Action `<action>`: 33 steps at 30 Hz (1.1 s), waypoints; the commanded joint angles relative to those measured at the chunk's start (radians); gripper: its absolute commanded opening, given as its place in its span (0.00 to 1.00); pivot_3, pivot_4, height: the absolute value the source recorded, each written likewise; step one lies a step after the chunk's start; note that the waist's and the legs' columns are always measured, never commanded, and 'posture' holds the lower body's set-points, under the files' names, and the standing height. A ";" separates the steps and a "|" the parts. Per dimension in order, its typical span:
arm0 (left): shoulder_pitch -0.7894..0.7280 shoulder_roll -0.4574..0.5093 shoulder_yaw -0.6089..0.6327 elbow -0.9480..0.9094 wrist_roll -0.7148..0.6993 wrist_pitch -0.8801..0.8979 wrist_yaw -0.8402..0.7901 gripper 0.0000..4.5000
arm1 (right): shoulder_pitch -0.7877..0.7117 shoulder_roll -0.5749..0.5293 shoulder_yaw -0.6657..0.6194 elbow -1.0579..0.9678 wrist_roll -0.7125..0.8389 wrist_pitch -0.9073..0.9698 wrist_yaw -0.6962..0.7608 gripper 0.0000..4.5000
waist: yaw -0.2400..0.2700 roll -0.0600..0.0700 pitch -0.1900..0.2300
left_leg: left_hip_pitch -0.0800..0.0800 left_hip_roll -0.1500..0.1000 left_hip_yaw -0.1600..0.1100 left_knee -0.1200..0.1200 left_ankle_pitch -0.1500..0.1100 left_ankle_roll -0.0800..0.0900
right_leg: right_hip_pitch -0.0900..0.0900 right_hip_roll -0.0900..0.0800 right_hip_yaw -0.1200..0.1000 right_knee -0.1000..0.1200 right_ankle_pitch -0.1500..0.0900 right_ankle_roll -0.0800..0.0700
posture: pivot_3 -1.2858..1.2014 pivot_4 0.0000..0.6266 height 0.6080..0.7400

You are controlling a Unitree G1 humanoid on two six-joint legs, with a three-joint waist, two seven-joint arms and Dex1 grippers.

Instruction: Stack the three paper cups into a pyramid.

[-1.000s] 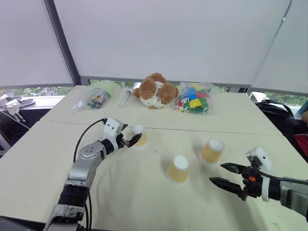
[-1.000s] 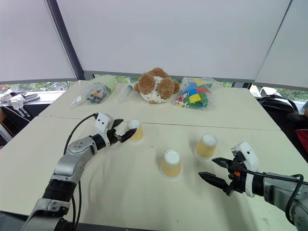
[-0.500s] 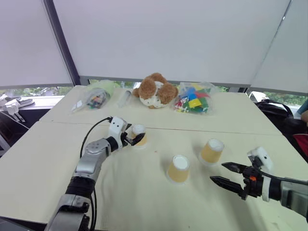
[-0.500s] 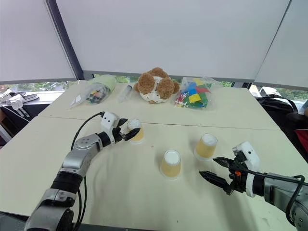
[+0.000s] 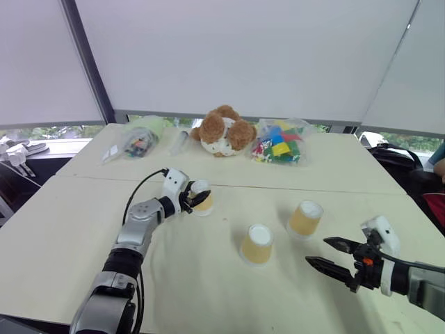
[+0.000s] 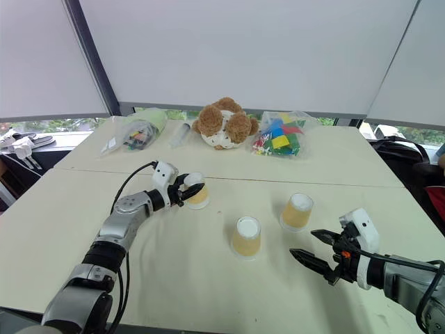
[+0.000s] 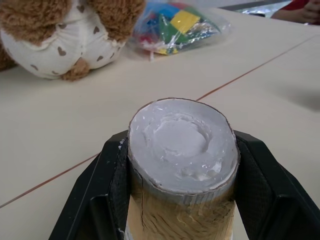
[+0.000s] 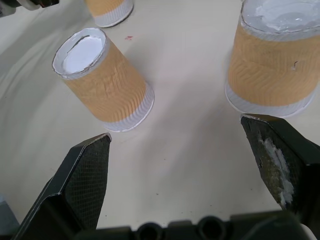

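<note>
Left gripper, wide a second ago, now has its jaws clamped on the far cup, upside down on the table. Right gripper unchanged: jaws wide, empty, near the other two cups, which stand apart.

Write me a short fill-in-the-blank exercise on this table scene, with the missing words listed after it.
1. The left gripper is shut on a paper ____.
2. The right gripper has its fingers ____ and holds nothing.
3. All three cups stand upside down on the ____.
4. The teddy bear lies beside a bag of colourful ____.

Missing words: cup; open; table; blocks
</note>
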 commanded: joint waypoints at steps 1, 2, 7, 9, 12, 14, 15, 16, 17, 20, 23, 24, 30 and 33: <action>0.082 0.027 0.062 -0.164 -0.088 0.065 -0.018 0.48 | 0.006 0.001 -0.044 -0.016 0.004 -0.021 0.003 1.00 | -0.002 0.000 0.000 | 0.000 0.000 0.000 0.000 0.000 0.000 | 0.000 0.000 0.000 0.000 0.000 0.000 | 0.52 0.24 1.00; 0.125 0.035 0.067 -0.224 -0.110 0.097 -0.023 0.48 | 0.007 0.001 -0.045 -0.014 0.002 -0.022 0.004 1.00 | -0.003 0.000 0.000 | 0.000 0.000 0.000 0.000 0.000 0.000 | 0.000 0.000 0.000 0.000 0.000 0.000 | 0.52 0.24 1.00; 0.320 0.067 0.027 -0.529 -0.190 0.255 -0.040 0.48 | -0.014 -0.005 -0.032 0.016 -0.004 -0.029 0.015 1.00 | 0.001 0.000 0.000 | 0.001 0.001 0.000 0.000 0.000 0.000 | 0.001 0.000 0.000 0.001 0.000 0.000 | 0.52 0.24 1.00; 0.350 0.064 -0.006 -0.608 -0.187 0.270 -0.033 0.48 | -0.035 -0.009 -0.014 0.032 -0.008 -0.032 0.021 1.00 | 0.005 0.000 0.000 | 0.001 0.001 0.000 0.000 0.000 0.000 | 0.001 -0.001 0.000 0.001 0.000 0.000 | 0.52 0.24 1.00; 0.342 0.050 -0.033 -0.659 -0.172 0.283 -0.003 0.48 | -0.058 -0.013 -0.001 0.045 -0.013 -0.031 0.029 1.00 | 0.009 0.000 0.000 | 0.001 0.000 0.000 0.001 0.000 0.000 | 0.002 -0.002 0.000 0.001 0.000 -0.001 | 0.52 0.24 1.00; 0.328 0.046 -0.051 -0.674 -0.167 0.289 0.004 0.48 | -0.063 -0.015 0.003 0.049 -0.016 -0.032 0.035 1.00 | 0.004 0.000 0.000 | 0.001 -0.001 0.000 0.002 0.000 0.000 | 0.002 -0.001 0.000 0.001 0.000 -0.001 | 0.52 0.24 1.00; 0.323 0.049 -0.065 -0.677 -0.162 0.292 -0.001 0.48 | -0.065 -0.016 0.005 0.051 -0.017 -0.032 0.037 1.00 | 0.002 0.000 0.000 | 0.001 -0.001 0.000 0.001 0.000 0.000 | 0.001 -0.001 0.000 0.001 0.000 -0.001 | 0.52 0.24 1.00; 0.319 0.047 -0.084 -0.679 -0.157 0.287 -0.010 0.48 | -0.066 -0.015 0.007 0.051 -0.018 -0.032 0.037 1.00 | 0.001 0.000 0.000 | 0.001 0.000 0.000 0.001 0.000 0.000 | 0.001 -0.001 0.000 0.001 0.000 -0.001 | 0.52 0.24 1.00; 0.315 0.044 -0.101 -0.675 -0.154 0.286 -0.019 0.48 | -0.069 -0.014 0.011 0.051 -0.019 -0.032 0.037 1.00 | 0.000 0.000 0.000 | 0.001 0.000 0.000 0.001 0.000 0.000 | 0.001 -0.001 0.000 0.001 0.000 0.000 | 0.52 0.24 1.00; 0.283 0.025 -0.158 -0.616 -0.117 0.243 -0.040 0.48 | -0.076 -0.006 0.023 0.047 -0.024 -0.031 0.031 1.00 | 0.001 0.000 0.000 | 0.001 0.000 0.000 0.001 0.000 0.000 | 0.001 0.000 0.000 0.001 0.000 0.000 | 0.52 0.24 1.00; 0.241 0.003 -0.171 -0.536 -0.103 0.198 -0.060 0.48 | -0.063 -0.001 0.017 0.034 -0.021 -0.031 0.026 1.00 | 0.002 0.000 0.000 | 0.001 0.000 0.000 0.001 0.000 0.000 | 0.001 0.000 0.000 0.001 0.000 0.000 | 0.52 0.24 1.00; 0.234 0.000 -0.171 -0.521 -0.101 0.190 -0.066 0.48 | -0.057 0.000 0.013 0.030 -0.021 -0.031 0.024 1.00 | 0.002 0.000 0.000 | 0.001 0.000 0.000 0.001 0.000 0.000 | 0.001 0.000 0.000 0.001 0.000 0.000 | 0.52 0.24 1.00; 0.223 -0.005 -0.195 -0.482 -0.093 0.157 -0.110 0.48 | -0.024 0.006 -0.007 0.011 -0.016 -0.036 0.011 1.00 | 0.001 0.000 0.000 | 0.001 0.000 0.000 0.001 0.000 0.001 | 0.001 0.000 0.000 0.001 0.000 0.000 | 0.52 0.24 1.00; 0.229 0.002 -0.192 -0.478 -0.081 0.149 -0.109 0.48 | -0.016 0.008 -0.011 0.007 -0.015 -0.039 0.006 1.00 | 0.001 0.000 0.000 | 0.001 0.000 0.000 0.001 0.000 0.000 | 0.001 0.000 0.000 0.001 0.000 0.000 | 0.52 0.24 1.00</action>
